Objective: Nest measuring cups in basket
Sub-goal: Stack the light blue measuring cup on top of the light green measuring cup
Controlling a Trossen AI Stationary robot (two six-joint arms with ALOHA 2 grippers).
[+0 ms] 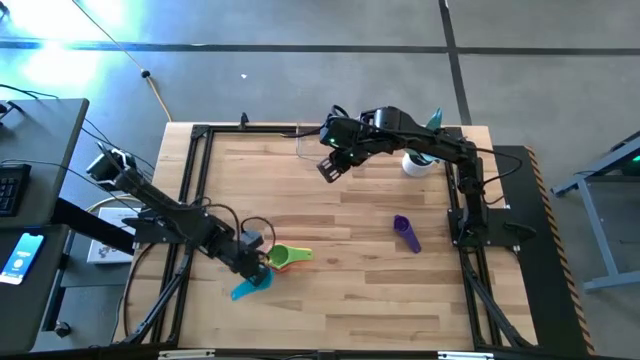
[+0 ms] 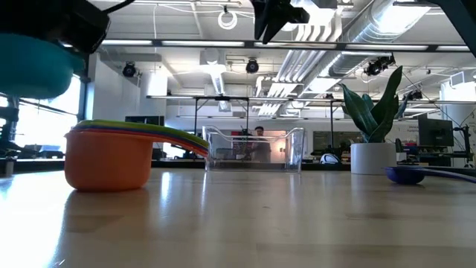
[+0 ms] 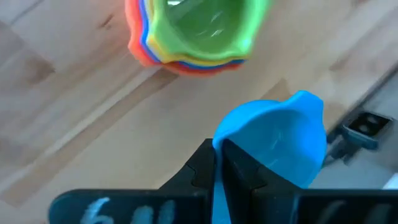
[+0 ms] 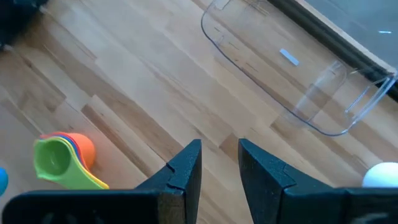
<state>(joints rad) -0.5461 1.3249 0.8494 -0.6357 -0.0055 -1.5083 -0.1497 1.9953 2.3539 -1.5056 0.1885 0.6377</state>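
My left gripper (image 1: 256, 268) is shut on a teal measuring cup (image 1: 249, 288) near the table's near-left part. In the low view the teal cup (image 2: 36, 64) hangs above the tabletop. Just right of it a nested stack of cups (image 1: 290, 258) stands on its orange bottom cup (image 2: 110, 165), with the green cup (image 3: 205, 25) on top. A purple cup (image 1: 405, 232) lies alone on the right half. The clear basket (image 4: 292, 68) sits at the far edge. My right gripper (image 1: 330, 166) hovers open beside it, above the table. My left gripper pinches the teal cup by its flat handle (image 3: 219, 171) between the two fingers, which lie along the handle. The bowl (image 3: 280, 140) sticks out beyond the fingertips. The cup is lifted clear of the table, beside the stack.
A white plant pot (image 1: 418, 162) with green leaves stands at the far right, near the right arm. A black frame rail (image 1: 190, 190) runs around the table. Bare wood (image 1: 340, 300) stretches between the stack, the purple cup and the basket.
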